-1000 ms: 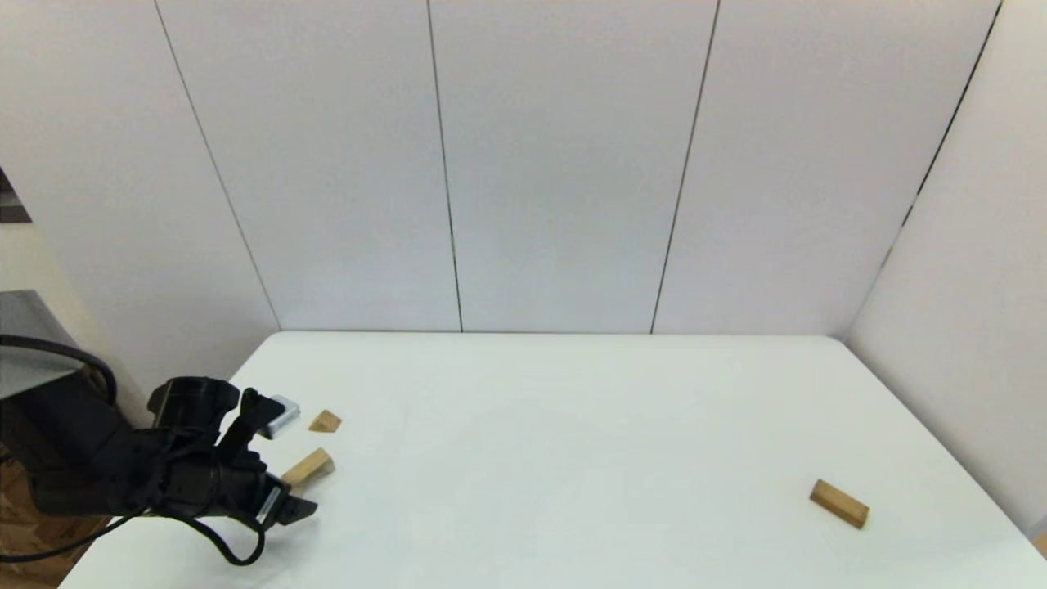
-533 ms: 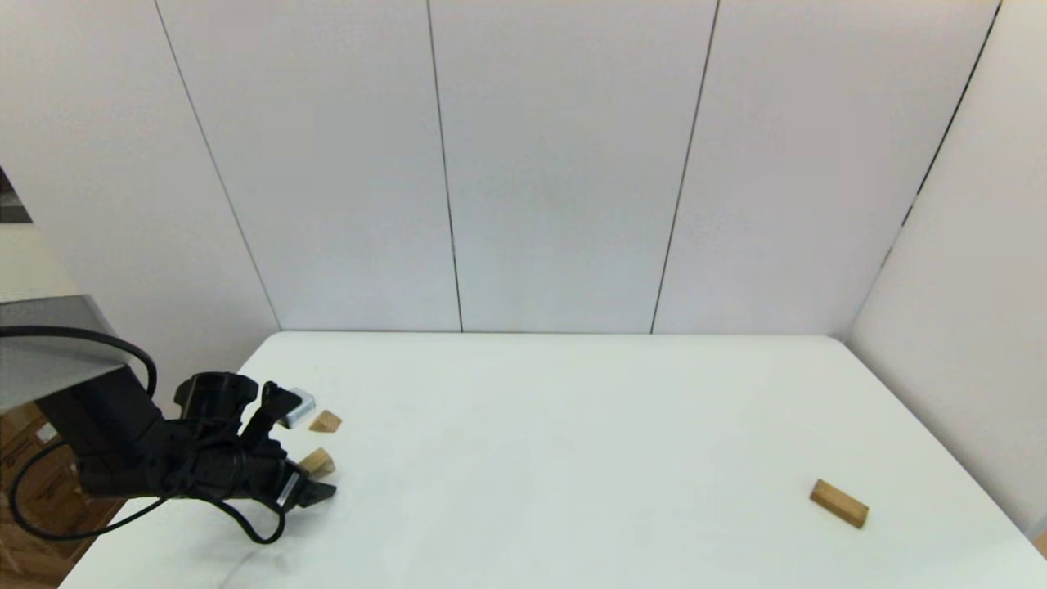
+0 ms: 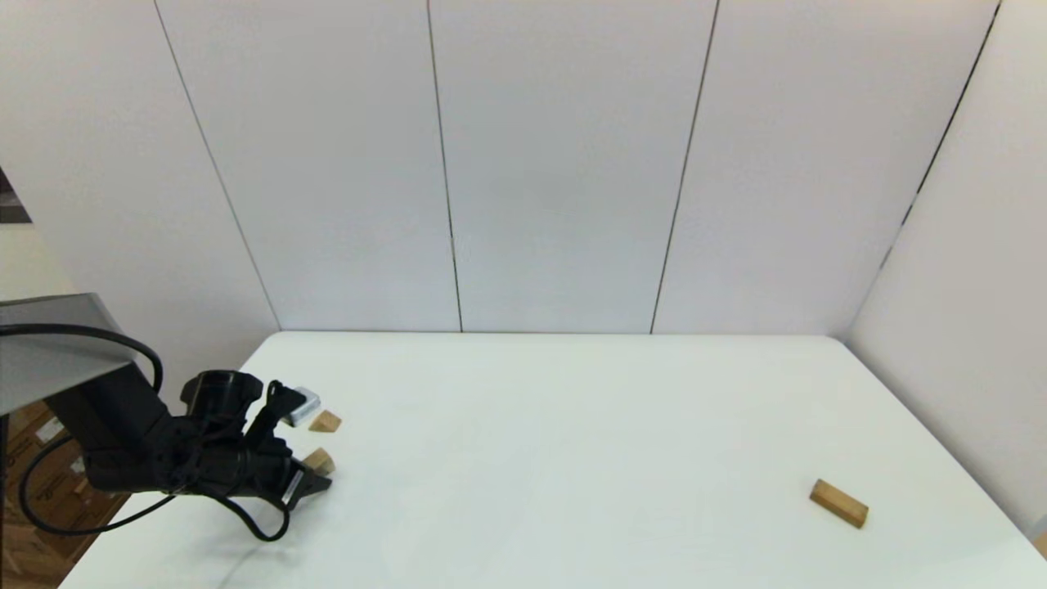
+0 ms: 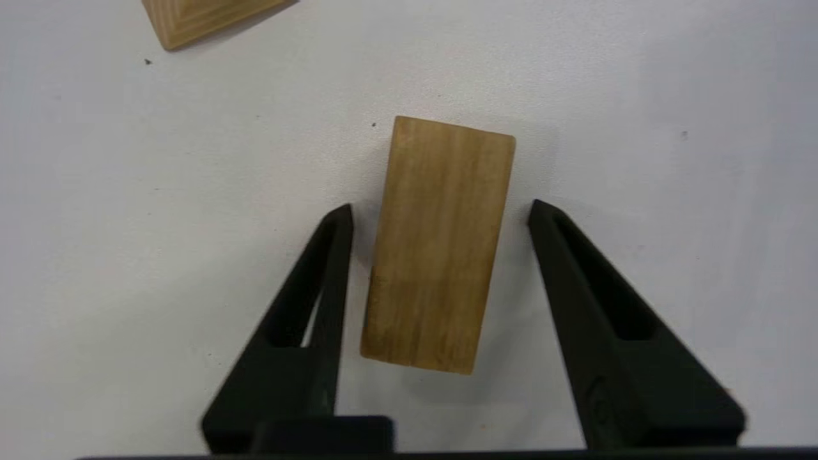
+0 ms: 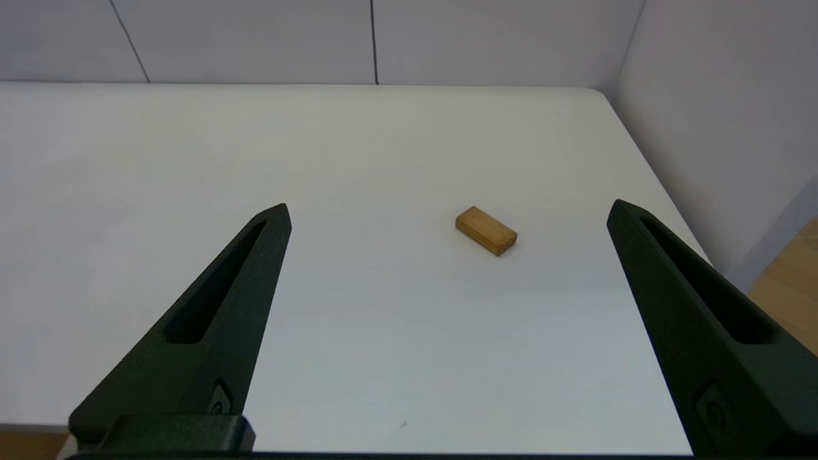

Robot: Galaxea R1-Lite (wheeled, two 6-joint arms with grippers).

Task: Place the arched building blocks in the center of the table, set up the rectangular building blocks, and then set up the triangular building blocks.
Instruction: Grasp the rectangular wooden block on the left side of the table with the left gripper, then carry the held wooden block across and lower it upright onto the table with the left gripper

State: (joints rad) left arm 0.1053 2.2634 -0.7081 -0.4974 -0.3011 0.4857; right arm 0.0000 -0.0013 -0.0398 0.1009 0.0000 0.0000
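Note:
The arched building block (image 3: 320, 461) lies flat near the table's (image 3: 572, 425) left edge; only its plain top face (image 4: 439, 246) shows, the cut-out is hidden. My left gripper (image 3: 306, 469) is lowered over it and open (image 4: 441, 207), one finger on each side with a small gap. The small triangular building block (image 3: 325, 422) lies just beyond it, its corner at the wrist picture's edge (image 4: 198, 19). The rectangular building block (image 3: 839, 503) lies flat at the near right (image 5: 486, 230). My right gripper (image 5: 448, 207) hangs open, well short of it, outside the head view.
White wall panels (image 3: 564, 164) close the table's far side and right side. The table's left edge (image 3: 155, 507) runs under my left arm, with cardboard boxes (image 3: 41, 483) on the floor beyond it.
My left gripper has moved forward and down over the arched block, so most of the block is now covered in the head view. The blocks have not moved.

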